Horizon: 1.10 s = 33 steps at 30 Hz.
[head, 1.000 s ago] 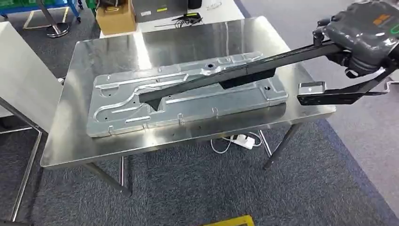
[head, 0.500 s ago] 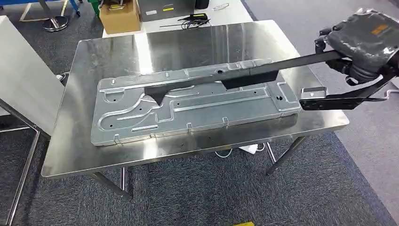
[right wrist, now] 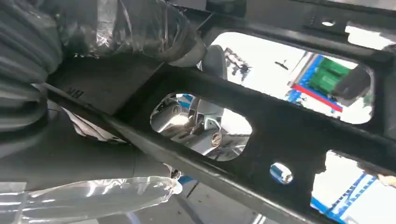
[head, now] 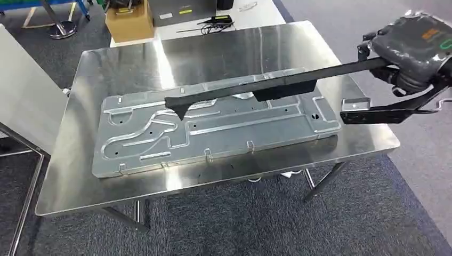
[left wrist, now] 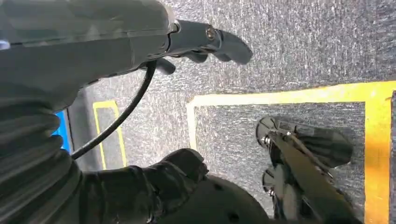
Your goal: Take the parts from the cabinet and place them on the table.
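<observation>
Right hand grips long black bracket by its right end, cantilevered over stamped panel on worktop. Risk: free tip sags, strikes panel. Left hand empty, fingers apart.

Cardboard box and black tool behind, white panel alongside, grey carpet beneath.

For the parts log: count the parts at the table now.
2: the stamped silver panel lies flat on the table; the black frame hangs above it in the right hand.
</observation>
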Motion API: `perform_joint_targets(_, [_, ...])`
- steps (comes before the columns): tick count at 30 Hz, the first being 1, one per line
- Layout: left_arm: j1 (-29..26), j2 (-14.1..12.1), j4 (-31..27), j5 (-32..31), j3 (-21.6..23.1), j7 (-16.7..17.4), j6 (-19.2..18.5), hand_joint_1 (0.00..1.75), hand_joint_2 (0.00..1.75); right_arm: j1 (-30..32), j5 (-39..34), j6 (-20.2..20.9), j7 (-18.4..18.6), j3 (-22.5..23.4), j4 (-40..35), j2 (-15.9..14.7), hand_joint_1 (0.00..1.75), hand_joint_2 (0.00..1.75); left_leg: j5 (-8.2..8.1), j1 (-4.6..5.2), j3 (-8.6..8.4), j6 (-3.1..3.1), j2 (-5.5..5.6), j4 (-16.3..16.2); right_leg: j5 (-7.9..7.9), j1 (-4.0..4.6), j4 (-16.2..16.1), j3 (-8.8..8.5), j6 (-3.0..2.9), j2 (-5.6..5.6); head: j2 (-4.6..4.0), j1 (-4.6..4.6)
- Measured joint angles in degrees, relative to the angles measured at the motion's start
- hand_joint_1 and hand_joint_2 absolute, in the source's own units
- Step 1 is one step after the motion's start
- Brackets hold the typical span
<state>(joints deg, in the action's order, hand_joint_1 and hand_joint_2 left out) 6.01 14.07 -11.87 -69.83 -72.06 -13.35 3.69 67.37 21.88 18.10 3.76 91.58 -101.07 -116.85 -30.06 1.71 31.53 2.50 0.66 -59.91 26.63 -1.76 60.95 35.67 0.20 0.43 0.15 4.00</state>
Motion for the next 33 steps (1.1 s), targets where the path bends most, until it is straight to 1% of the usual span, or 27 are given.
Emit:
perform_joint_targets(1, [-0.12, 0.05, 0.00, 0.00, 0.00, 0.15, 0.02, 0.00, 1.75, 0.23, -0.37, 0.63, -0.57, 0.07, 0.00, -0.07, 1.75, 1.75, -3.15, -1.58, 11.55, -1.84, -0.34, -17.14, 1.61, -0.26, -0.42, -2.28, -0.41, -0.23, 0.00, 0.28])
perform_joint_targets(2, [-0.19, 0.05, 0.00, 0.04, -0.02, 0.13, 0.00, 0.00, 1.75, 0.23, -0.46, 0.88, -0.72, 0.07, 0.00, -0.07, 1.75, 1.75, -0.41, -1.66, 11.30, -1.81, -0.34, -14.81, 2.10, -0.32, -0.43, -2.98, -0.29, -0.23, 0.00, 0.28])
perform_joint_targets(4, [-0.27, 0.05, 0.00, 0.09, -0.02, -0.06, -0.09, 0.00, 1.75, 0.20, -0.68, 1.16, -0.85, 0.09, -0.02, -0.20, 1.75, 1.75, 6.79, -1.69, 8.37, -1.34, -0.37, -5.50, 3.13, -0.36, -0.50, -4.63, 0.03, -0.25, 0.00, 0.28])
perform_joint_targets(5, [-0.37, 0.05, 0.00, 0.09, -0.02, -0.22, -0.11, 0.00, 1.75, 0.24, -0.87, 1.31, -0.87, 0.07, -0.02, -0.28, 1.75, 1.75, 8.01, -1.64, 7.33, -0.96, -0.33, -2.63, 3.57, -0.46, -0.76, -4.86, 0.22, -0.31, 0.00, 0.24])
perform_joint_targets(6, [-0.40, 0.02, 0.00, 0.09, 0.00, -0.35, -0.11, 0.00, 1.75, 0.10, -1.01, 1.47, -0.96, 0.04, -0.02, -0.28, 1.75, 1.75, 7.68, -1.16, 6.83, -0.84, -0.40, -2.38, 3.73, -0.01, -0.76, -4.87, 0.60, -0.14, 0.00, 0.28])
perform_joint_targets(8, [-0.03, 0.05, 0.00, 0.09, 0.00, -0.88, -0.18, 0.00, 1.75, 0.03, -1.11, 1.60, -0.96, 0.09, -0.02, -0.26, 1.75, 1.75, 6.15, -0.99, 6.00, -0.30, -0.31, -0.64, 3.58, -0.14, -1.33, -4.70, 1.23, -0.12, 0.00, 0.26])
perform_joint_targets(9, [-0.01, 0.05, 0.00, 0.11, 0.00, -1.05, -0.20, 0.00, 1.75, 0.02, -1.11, 1.66, -0.96, 0.09, -0.02, -0.24, 1.75, 1.75, 5.85, -0.99, 5.92, -0.07, -0.32, -0.28, 3.50, -0.15, -1.73, -4.75, 1.60, -0.16, 0.00, 0.26])
perform_joint_targets(10, [0.13, 0.05, 0.00, 0.13, 0.00, -1.05, -0.20, 0.00, 1.75, 0.05, -1.11, 1.68, -0.96, 0.11, -0.02, -0.24, 1.75, 1.75, 6.03, -1.48, 5.11, 0.12, -0.32, 0.89, 3.75, -0.07, -2.03, -5.20, 2.09, -0.18, 0.00, 0.26])
perform_joint_targets(11, [-0.06, 0.09, 0.00, 0.13, 0.00, -0.83, -0.20, 0.00, 1.75, 0.14, -1.11, 1.68, -0.96, 0.24, 0.00, -0.13, 1.75, 1.75, 6.11, -1.53, 4.32, 0.32, -0.36, 1.67, 4.42, -0.18, -1.03, -5.33, 2.05, -0.31, 0.00, 0.18])
perform_joint_targets(12, [-0.18, 0.09, 0.00, 0.13, 0.00, -0.61, -0.20, 0.00, 1.75, 0.00, -1.11, 1.71, -1.01, 0.33, 0.00, -0.13, 1.75, 1.75, 5.99, -1.47, 3.85, 0.71, -0.36, 1.99, 5.80, -0.11, 1.56, -4.05, 1.90, -0.31, 0.00, 0.17])
perform_joint_targets(14, [-0.12, 0.09, 0.00, 0.13, 0.00, -0.50, -0.20, 0.00, 1.75, 0.12, -1.11, 1.73, -1.05, 0.31, 0.00, -0.13, 1.75, 1.75, 5.61, -1.18, 3.56, 1.28, -0.35, 1.90, 9.43, 0.16, 10.52, 1.16, 1.92, -0.28, 0.00, 0.15])
perform_joint_targets(15, [-0.06, 0.09, 0.00, 0.13, 0.00, -0.50, -0.20, 0.00, 1.75, 0.22, -1.09, 1.75, -1.05, 0.31, 0.00, -0.13, 1.75, 1.75, 5.40, -0.94, 3.49, 1.58, -0.32, 1.75, 10.10, 0.21, 14.08, 3.62, 1.95, -0.28, 0.00, 0.18])
perform_joint_targets(16, [-0.02, 0.09, 0.00, 0.13, 0.00, -0.50, -0.20, 0.00, 1.75, 0.25, -0.98, 1.79, -1.03, 0.31, 0.00, -0.13, 1.75, 1.75, 5.13, -0.76, 3.42, 1.70, -0.07, 1.55, 9.28, 0.25, 15.13, 4.93, 1.91, -0.28, 0.00, 0.15])
perform_joint_targets(17, [-0.04, 0.09, 0.00, 0.11, 0.00, -0.50, -0.20, 0.00, 1.75, 0.27, -0.87, 1.88, -1.01, 0.28, 0.00, -0.15, 1.75, 1.75, 4.90, -0.67, 3.26, 1.66, 0.66, 1.36, 7.35, 0.32, 13.71, 4.83, 1.77, -0.27, 0.00, 0.18])
perform_joint_targets(18, [-0.04, 0.09, 0.00, 0.11, 0.00, -0.52, -0.24, 0.00, 1.75, 0.29, -0.76, 1.93, -1.01, 0.28, 0.00, -0.11, 1.75, 1.75, 4.57, -0.55, 2.96, 1.67, 0.96, 1.13, 3.98, 0.44, 9.53, 3.38, 1.47, -0.18, 0.00, 0.13])
perform_joint_targets(19, [-0.07, 0.09, 0.00, 0.11, 0.00, -0.52, -0.24, 0.00, 1.75, 0.27, -0.55, 1.97, -0.96, 0.28, 0.07, -0.04, 1.75, 1.75, 4.32, -0.35, 2.70, 1.58, 1.37, 0.95, 1.24, 0.57, 5.39, 1.83, 1.11, 0.28, 0.00, 0.11])
perform_joint_targets(20, [-0.13, 0.20, 0.00, 0.11, 0.00, -0.50, -0.24, 0.00, 1.75, 0.21, -0.09, 1.97, -0.87, 0.28, 0.05, -0.07, 1.75, 1.75, 4.06, -0.31, 2.60, 1.55, 1.71, 0.70, -0.73, 0.73, 0.94, 0.45, 0.54, 1.80, 0.00, 0.13])
perform_joint_targets(21, [-0.06, 0.44, 0.02, 0.11, 0.00, -0.50, -0.24, 0.00, 1.75, 0.36, 0.20, 1.97, -0.83, 0.28, 0.07, -0.19, 1.75, 1.75, 3.95, -0.04, 3.17, 1.41, 1.89, 0.38, -0.09, 0.63, 0.64, -0.29, 0.14, 3.54, -0.02, 0.13])
perform_joint_targets(24, [0.00, 0.48, 0.02, 0.11, 0.00, -0.37, -0.17, 0.00, 1.75, 0.38, 0.39, 1.93, -0.72, 0.33, 0.13, -0.37, 1.75, 1.75, 4.27, -0.69, 3.64, 0.65, 2.96, 0.41, 0.00, 1.08, -0.46, -0.44, -0.01, 2.14, 0.00, 0.09])
perform_joint_targets(25, [0.06, 0.31, 0.00, 0.11, 0.00, -0.37, -0.15, 0.00, 1.75, 0.47, 0.39, 1.95, -0.72, 0.31, 0.18, -0.37, 1.75, 1.75, 4.25, -0.03, 3.41, 0.32, 3.60, 0.54, -0.20, 0.28, -1.28, -0.87, -0.28, 1.61, 0.00, 0.18])
perform_joint_targets(26, [0.04, 0.22, -0.07, 0.11, 0.00, -0.35, -0.11, 0.00, 1.75, 0.47, 0.42, 1.95, -0.77, 0.31, 0.20, -0.46, 1.75, 1.75, 3.57, 0.00, 3.58, 0.07, 2.89, -0.07, -0.38, 0.15, -1.99, -1.77, -0.27, 0.67, 0.00, 0.02])
perform_joint_targets(27, [-0.05, 0.29, -0.09, 0.11, 0.00, -0.35, -0.11, 0.00, 1.75, 0.58, 0.50, 1.92, -0.76, 0.31, 0.22, -0.61, 1.75, 1.75, 2.29, -0.16, 4.42, -0.53, 1.70, -2.06, -0.36, -0.23, -2.35, -2.21, -0.47, 0.17, -0.02, 0.59])
perform_joint_targets(28, [-0.03, 0.29, -0.07, 0.11, 0.00, -0.33, -0.11, 0.00, 1.75, 0.51, 0.50, 1.93, -0.77, 0.33, 0.22, -0.72, 1.75, 1.75, 0.56, -0.64, 6.31, -1.07, 0.79, -5.67, -0.36, -0.22, -2.43, -2.43, -0.46, -0.32, 0.00, 0.61])
perform_joint_targets(30, [-0.02, 0.29, -0.09, 0.11, 0.00, -0.33, -0.11, 0.00, 1.75, 0.57, 0.57, 1.93, -0.77, 0.33, 0.22, -0.74, 1.75, 1.75, -2.35, -1.66, 11.02, -1.93, -0.03, -14.11, -0.06, -0.27, -2.34, -2.60, -0.45, -1.55, 0.00, 0.61])
perform_joint_targets(31, [-0.03, 0.29, -0.09, 0.11, 0.00, -0.33, -0.13, 0.00, 1.75, 0.68, 0.57, 1.95, -0.77, 0.33, 0.22, -0.74, 1.75, 1.75, -2.23, -2.05, 12.35, -2.30, -0.25, -15.95, 0.10, -0.37, -2.29, -2.70, -0.31, -2.09, 0.00, 0.66])
perform_joint_targets(32, [-0.07, 0.29, -0.09, 0.11, 0.00, -0.33, -0.13, 0.00, 1.75, 0.75, 0.57, 1.95, -0.76, 0.33, 0.22, -0.74, 1.75, 1.75, -0.63, -2.40, 12.13, -2.69, -0.40, -14.79, 0.28, -0.53, -2.27, -2.89, -0.13, -2.65, 0.00, 0.61])
perform_joint_targets(33, [-0.13, 0.26, -0.09, 0.11, -0.02, -0.33, -0.13, 0.00, 1.75, 0.75, 0.59, 1.95, -0.77, 0.33, 0.22, -0.74, 1.75, 1.75, 1.77, -2.66, 10.70, -3.00, -0.62, -11.39, 0.53, -0.75, -2.20, -3.12, 0.15, -3.13, 0.00, 0.63])
